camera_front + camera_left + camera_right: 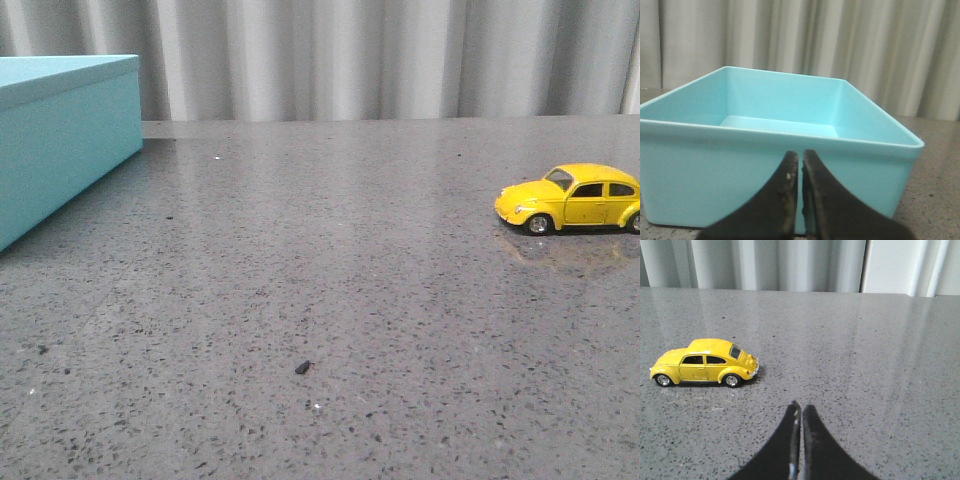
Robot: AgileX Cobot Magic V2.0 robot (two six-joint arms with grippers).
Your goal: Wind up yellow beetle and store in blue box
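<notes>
Both grippers closed; one yellow beetle, one blue box.

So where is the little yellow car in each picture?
Front view: the yellow beetle is at the right edge, on the grey table.
Left wrist view: not in it; only the blue box shows.
Right wrist view: the beetle is on the left, beyond the right gripper.
Shared landmark: the speckled grey table and pale curtain.

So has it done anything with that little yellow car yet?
Not yet. The yellow car sits untouched on the table, far from the blue box, which is open and empty. Both sets of fingers, left and right, are shut and hold nothing. Winding and storing remain.
</notes>
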